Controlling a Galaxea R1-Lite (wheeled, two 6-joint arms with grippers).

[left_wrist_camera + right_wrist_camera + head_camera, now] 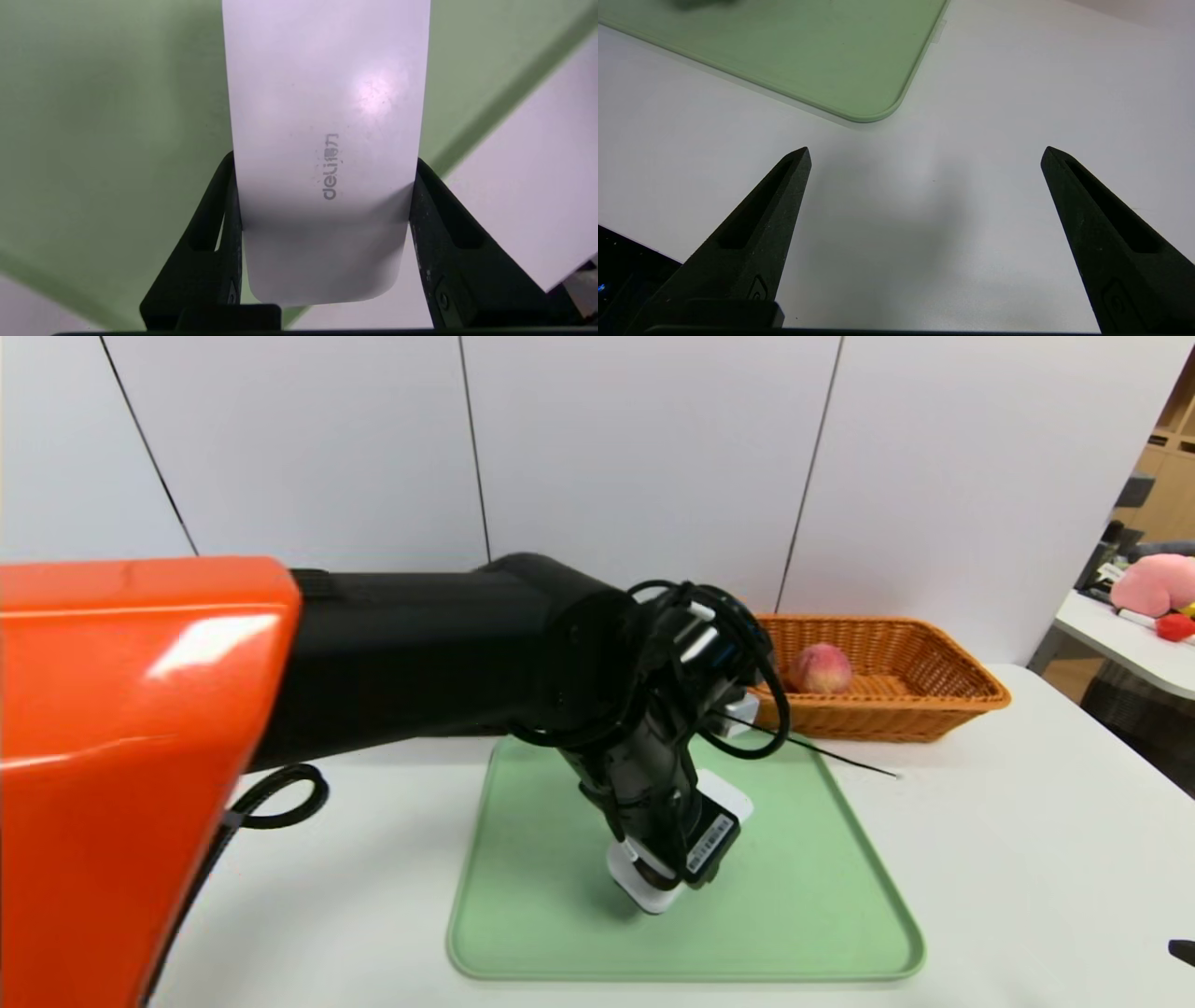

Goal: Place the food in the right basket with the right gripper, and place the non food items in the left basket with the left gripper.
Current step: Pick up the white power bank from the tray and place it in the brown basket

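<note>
A flat white device (322,93) with grey "deli" lettering sits between the fingers of my left gripper (323,158), which is shut on its two long sides. In the head view the left gripper (667,868) reaches down over the middle of the green tray (822,915), the white device (649,894) showing under it. The right basket (943,705), orange wicker, stands at the back right with a peach (822,667) in it. My left arm hides the left basket. My right gripper (925,150) hangs open over bare table near a tray corner (859,102).
The white table (1027,859) has free room right of the tray. A thin black cable (840,761) sticks out from my left arm's wrist over the tray's far edge. A side table with a pink plush toy (1153,583) stands at the far right.
</note>
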